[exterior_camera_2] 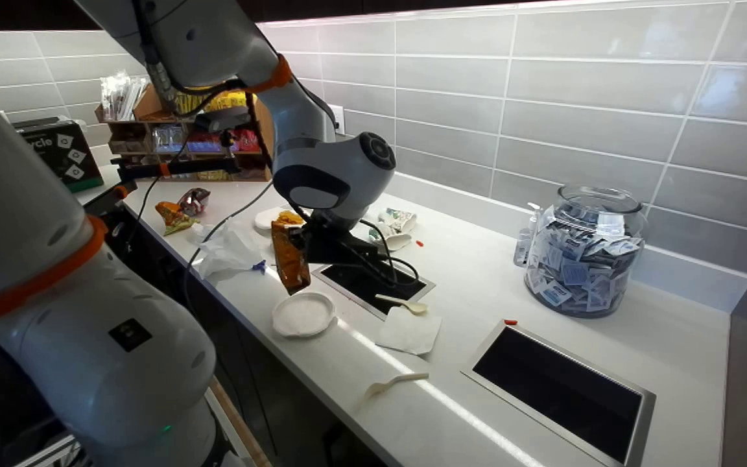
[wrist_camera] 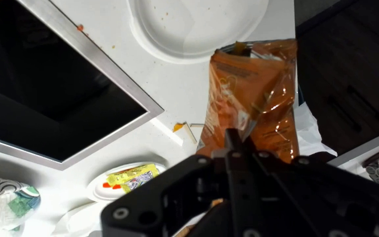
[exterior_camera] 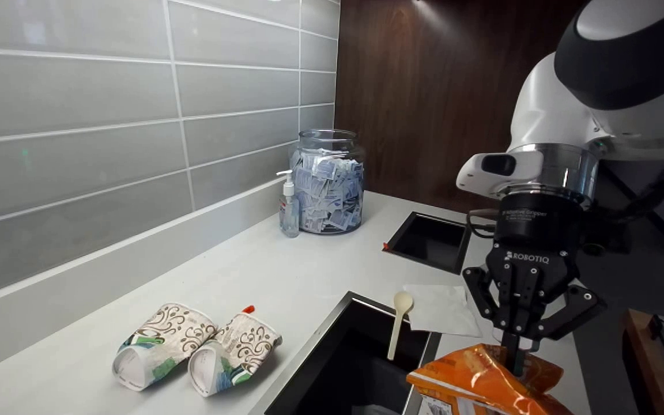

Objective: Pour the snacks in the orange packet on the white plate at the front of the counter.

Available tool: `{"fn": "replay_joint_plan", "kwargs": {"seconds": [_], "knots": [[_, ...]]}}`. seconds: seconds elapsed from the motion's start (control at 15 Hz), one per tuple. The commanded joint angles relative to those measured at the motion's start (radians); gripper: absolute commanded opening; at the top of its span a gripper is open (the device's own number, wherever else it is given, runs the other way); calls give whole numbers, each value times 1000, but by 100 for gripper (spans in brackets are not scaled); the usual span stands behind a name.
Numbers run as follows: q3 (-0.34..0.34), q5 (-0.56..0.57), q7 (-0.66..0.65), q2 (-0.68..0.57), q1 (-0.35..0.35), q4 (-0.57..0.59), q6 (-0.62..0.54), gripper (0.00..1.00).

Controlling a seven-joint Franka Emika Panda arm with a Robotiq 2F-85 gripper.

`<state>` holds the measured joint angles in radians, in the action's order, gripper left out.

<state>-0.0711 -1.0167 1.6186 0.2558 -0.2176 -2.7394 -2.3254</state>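
At the end effector [exterior_camera: 515, 365] hangs the orange packet [exterior_camera: 479, 380], pinched.

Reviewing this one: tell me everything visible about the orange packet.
The orange packet looks like glossy, crinkled foil or film, with printed text and, in an exterior view, a pale stripe and barcode. The end effector pinches it, creasing it, and holds it tilted above the counter. Its open end points toward the white plate, overlapping the plate's rim in the wrist view; a yellowish-brown bit shows at the mouth, too blurred to name. Contact with the plate can't be judged.
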Motion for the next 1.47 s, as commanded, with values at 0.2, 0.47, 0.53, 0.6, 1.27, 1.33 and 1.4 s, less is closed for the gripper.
{"fn": "replay_joint_plan", "kwargs": {"seconds": [0.2,0.47,0.53,0.6,1.27,1.33,1.4], "knots": [[-15,-38,52,12,19,-2,5,1],[-16,-38,52,12,20,-2,5,1],[-16,-38,52,12,20,-2,5,0],[-3,-62,99,23,16,0,29,0],[90,-130,389,184,82,-53,181,0],[100,-135,410,180,92,-46,201,0],[107,-127,414,140,103,-4,225,0]]}}
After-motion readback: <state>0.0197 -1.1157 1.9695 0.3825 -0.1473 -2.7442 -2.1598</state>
